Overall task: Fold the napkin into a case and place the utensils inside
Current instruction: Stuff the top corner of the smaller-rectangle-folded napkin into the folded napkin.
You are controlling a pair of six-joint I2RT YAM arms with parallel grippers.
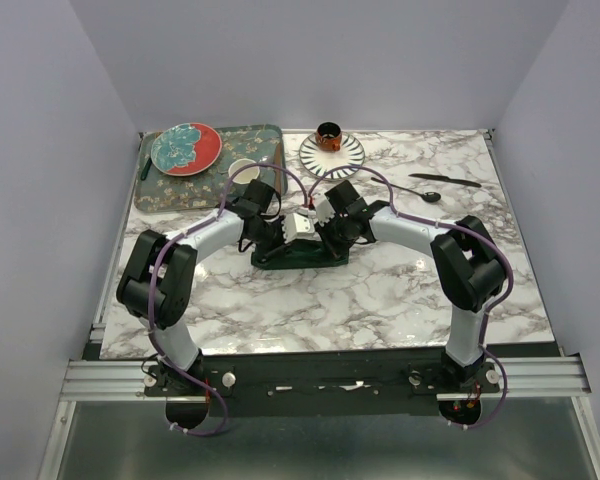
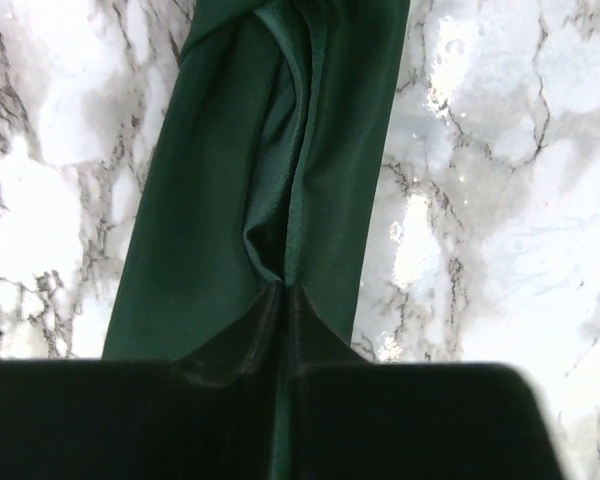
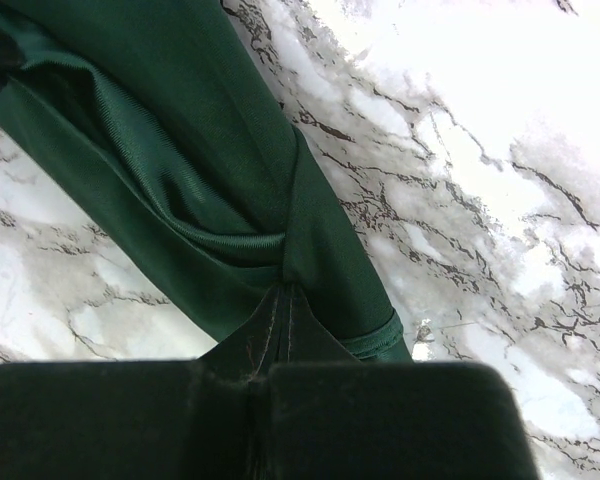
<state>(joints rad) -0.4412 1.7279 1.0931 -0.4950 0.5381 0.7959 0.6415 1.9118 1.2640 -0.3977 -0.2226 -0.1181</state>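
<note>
left gripper (image 2: 281, 292) and right gripper (image 3: 283, 292) tight on napkin (image 2: 200, 200) (opposite ends)

- A white marble table (image 1: 380, 290) with grey veins, glossy under the light.
- A grey-green flowered tray (image 1: 180, 190) sits at the far left corner.
- A red plate (image 1: 186, 148) with a teal leaf pattern lies on the tray's far side.
- A small white cup (image 1: 242, 169) stands at the tray's near right corner.
- A striped round plate (image 1: 345, 158) lies just right of the tray.
- A brown and orange cup (image 1: 328, 134) stands on its far edge.
- A spoon (image 1: 427, 196) lies on the marble to the right of the striped plate.
</note>
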